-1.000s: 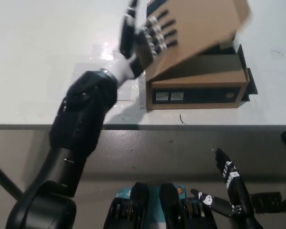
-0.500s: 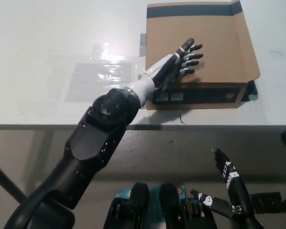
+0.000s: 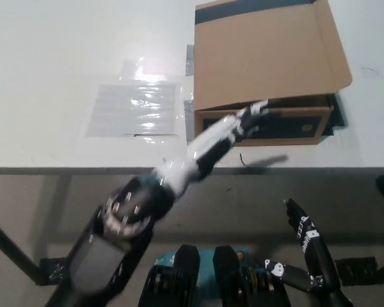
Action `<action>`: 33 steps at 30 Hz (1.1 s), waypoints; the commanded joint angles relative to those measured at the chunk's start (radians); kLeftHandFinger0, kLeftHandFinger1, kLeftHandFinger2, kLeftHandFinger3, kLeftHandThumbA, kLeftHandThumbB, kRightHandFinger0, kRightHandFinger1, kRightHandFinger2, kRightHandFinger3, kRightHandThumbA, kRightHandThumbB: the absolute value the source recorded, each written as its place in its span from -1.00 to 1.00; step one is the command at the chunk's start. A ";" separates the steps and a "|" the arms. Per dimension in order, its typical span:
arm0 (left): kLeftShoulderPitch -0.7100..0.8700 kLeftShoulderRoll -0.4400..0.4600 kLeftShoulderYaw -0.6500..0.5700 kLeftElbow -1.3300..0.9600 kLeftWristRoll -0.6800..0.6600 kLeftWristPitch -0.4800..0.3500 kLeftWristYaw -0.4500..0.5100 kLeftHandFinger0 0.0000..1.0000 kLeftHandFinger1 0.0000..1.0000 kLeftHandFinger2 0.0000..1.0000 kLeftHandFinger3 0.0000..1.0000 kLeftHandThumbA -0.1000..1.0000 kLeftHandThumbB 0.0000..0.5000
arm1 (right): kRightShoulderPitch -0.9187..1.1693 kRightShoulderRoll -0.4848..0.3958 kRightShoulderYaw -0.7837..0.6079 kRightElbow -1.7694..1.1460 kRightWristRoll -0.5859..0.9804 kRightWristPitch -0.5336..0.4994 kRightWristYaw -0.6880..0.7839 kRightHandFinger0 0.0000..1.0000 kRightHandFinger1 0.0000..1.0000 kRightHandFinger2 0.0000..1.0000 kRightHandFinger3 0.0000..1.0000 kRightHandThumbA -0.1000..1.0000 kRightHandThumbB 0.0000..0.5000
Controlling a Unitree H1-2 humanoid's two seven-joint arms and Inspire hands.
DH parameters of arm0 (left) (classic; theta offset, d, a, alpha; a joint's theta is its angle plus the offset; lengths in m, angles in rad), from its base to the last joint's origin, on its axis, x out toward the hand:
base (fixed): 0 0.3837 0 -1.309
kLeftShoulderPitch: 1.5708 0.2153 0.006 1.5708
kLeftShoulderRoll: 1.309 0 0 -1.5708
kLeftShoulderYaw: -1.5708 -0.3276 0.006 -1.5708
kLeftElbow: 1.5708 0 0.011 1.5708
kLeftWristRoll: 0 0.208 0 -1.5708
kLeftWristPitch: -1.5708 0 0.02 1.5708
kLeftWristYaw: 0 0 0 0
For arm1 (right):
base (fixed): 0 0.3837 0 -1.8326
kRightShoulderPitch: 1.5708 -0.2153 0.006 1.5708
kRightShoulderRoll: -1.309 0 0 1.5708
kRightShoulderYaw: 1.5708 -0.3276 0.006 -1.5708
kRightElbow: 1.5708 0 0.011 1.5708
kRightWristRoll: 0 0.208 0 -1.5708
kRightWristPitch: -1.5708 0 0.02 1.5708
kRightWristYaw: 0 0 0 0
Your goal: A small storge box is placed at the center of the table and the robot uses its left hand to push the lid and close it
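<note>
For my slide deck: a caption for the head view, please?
White left hand open at the cardboard box's front edge, lid down; black right hand rests low.

White left robot hand on black arm; right robot hand black.

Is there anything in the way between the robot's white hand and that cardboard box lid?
Nothing visible stands between them. The left hand is at the near front edge of the box, just under the edge of the lid, which lies down over the box. The clear plastic sheet lies off to the side. The right hand rests below the table.
</note>
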State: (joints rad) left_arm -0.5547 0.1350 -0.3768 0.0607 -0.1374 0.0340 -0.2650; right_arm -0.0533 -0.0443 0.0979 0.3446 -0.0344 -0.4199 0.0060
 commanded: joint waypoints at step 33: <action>0.488 0.087 0.295 0.182 0.195 -0.426 0.113 1.00 1.00 1.00 1.00 1.00 0.08 | 0.008 -0.005 0.041 -0.004 -0.029 -0.050 -0.029 1.00 1.00 1.00 1.00 1.00 0.32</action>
State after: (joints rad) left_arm -0.0730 0.2249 -0.0947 0.2458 0.0105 -0.3161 -0.1921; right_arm -0.0500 -0.0558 0.1318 0.3575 -0.0639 -0.4204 -0.0048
